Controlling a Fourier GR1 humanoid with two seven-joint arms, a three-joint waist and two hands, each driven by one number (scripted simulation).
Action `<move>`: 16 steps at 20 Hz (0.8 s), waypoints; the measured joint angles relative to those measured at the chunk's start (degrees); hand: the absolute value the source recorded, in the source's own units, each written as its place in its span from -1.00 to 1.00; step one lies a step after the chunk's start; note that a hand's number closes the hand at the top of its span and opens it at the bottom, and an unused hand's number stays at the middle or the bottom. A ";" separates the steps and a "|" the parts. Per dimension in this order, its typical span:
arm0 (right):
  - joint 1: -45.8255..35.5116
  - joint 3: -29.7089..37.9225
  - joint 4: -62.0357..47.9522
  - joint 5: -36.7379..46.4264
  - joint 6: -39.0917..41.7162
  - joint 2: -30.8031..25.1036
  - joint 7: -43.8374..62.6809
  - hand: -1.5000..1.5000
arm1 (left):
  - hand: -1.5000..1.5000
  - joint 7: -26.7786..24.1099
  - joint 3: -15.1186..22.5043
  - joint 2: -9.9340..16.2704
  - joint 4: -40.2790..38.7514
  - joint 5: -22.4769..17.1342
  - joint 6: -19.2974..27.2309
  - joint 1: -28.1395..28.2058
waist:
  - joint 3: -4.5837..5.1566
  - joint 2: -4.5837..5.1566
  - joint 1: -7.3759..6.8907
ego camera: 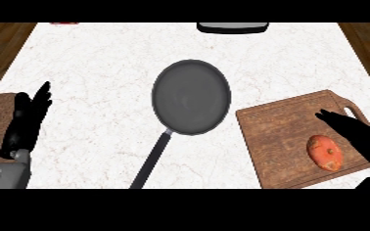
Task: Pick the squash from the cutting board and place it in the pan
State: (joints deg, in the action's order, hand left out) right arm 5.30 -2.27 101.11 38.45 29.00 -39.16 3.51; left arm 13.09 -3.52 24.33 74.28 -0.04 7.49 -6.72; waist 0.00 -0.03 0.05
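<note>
The right hand [353,131] hangs over the far right part of the cutting board [278,142], fingers spread wide and holding nothing. Just beside it, on its inner, near side, lies the squash [325,152], an orange-red rounded thing resting on the wood; hand and squash look close, but whether they touch I cannot tell. The open spread reads as a hand set to close round the squash, so I judge the pick as not yet made.

Well off to that hand's left sits the pan [191,97], dark and round, nothing in it, with its handle [151,160] running back toward the robot. That leaves the pan's bowl free to receive the squash from the right side (the handle is out of the path), which suits a short carry across the bench [94,68].

The left hand [27,120] rests at the view's left edge, fingers up and straight, holding nothing; it is far from the squash's board and has no part in the grasp as things stand.

Counted: one squash, two wooden boards, one pan, two hands. Beyond the pan, at the bench's far edge, one dark object [233,27] shows partly, and one small red thing [64,23] at the far left corner; what they are I cannot tell.
</note>
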 measured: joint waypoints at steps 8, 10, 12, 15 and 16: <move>-2.01 0.76 -4.47 5.30 0.02 4.12 -3.27 -1.00 | 0.00 0.42 -1.56 -2.12 0.69 2.55 -0.52 0.11 | 0.01 0.01 -0.02; -3.13 1.44 -5.81 6.24 0.93 4.47 -3.84 -1.00 | 0.00 0.71 -2.27 -1.94 0.84 2.84 -1.41 0.06 | 0.00 0.02 -0.05; -3.54 1.24 -6.84 7.71 1.01 5.77 -3.68 -1.00 | 0.00 1.59 -2.67 -2.13 2.18 3.11 -1.96 0.47 | 0.00 0.01 -0.08; -2.57 1.12 -8.69 10.22 -0.90 6.99 -5.02 -1.00 | 0.00 2.40 -2.92 -2.98 3.16 3.88 -1.96 0.71 | 0.00 0.01 -0.05; -3.32 0.92 -9.87 11.00 -1.09 7.76 -4.75 -1.00 | 0.00 1.80 -3.24 -3.01 2.31 4.06 -2.25 0.19 | 0.00 0.01 -0.04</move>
State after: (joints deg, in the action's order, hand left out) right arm 1.97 -1.34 91.24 49.45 27.91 -31.41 -1.23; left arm 14.90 -6.76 21.32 76.59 4.02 5.24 -6.53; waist 0.00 -0.01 0.01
